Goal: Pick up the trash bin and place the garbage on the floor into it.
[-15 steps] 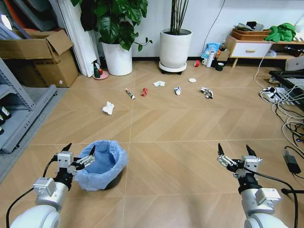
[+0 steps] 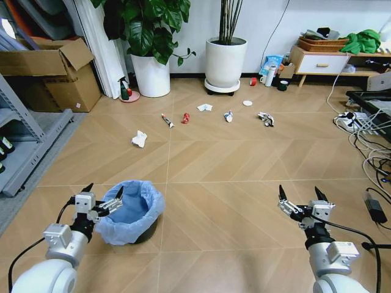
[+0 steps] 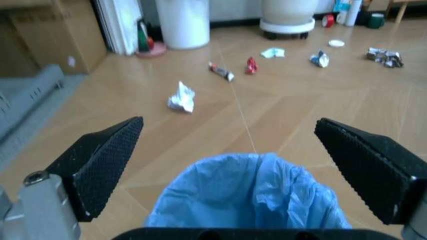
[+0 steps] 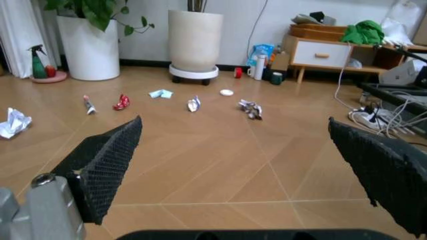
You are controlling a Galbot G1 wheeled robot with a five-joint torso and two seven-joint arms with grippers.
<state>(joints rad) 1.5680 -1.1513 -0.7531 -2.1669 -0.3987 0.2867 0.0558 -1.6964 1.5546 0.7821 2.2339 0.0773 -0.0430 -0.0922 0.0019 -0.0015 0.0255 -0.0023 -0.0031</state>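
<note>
The trash bin (image 2: 131, 210), small and dark with a crinkly light-blue bag over its rim, stands on the herringbone wooden floor (image 2: 232, 201) at the near left. My left gripper (image 2: 104, 190) hovers open at the bin's left rim; in the left wrist view the bin (image 3: 250, 195) lies just beyond the open left gripper (image 3: 228, 125). My right gripper (image 2: 299, 194) hangs open over bare floor at the near right, holding nothing. The garbage lies farther off in a loose row: a crumpled tissue (image 2: 139, 139), a thin tube (image 2: 167, 120), a red wrapper (image 2: 185, 118), another tissue (image 2: 205, 107), a wrapper (image 2: 228, 116), a white disc (image 2: 247, 103) and a printed wrapper (image 2: 266, 119).
Two large white plant pots (image 2: 225, 61) stand at the back wall. Cardboard boxes (image 2: 55, 70) and a grey shelf (image 2: 24, 140) line the left side. Cables and a power strip (image 2: 357, 125) crowd the right, below a low cabinet (image 2: 324, 61).
Both grippers have shifted only very slightly. Nothing has been taken hold of, and the bin and litter lie where they were.
</note>
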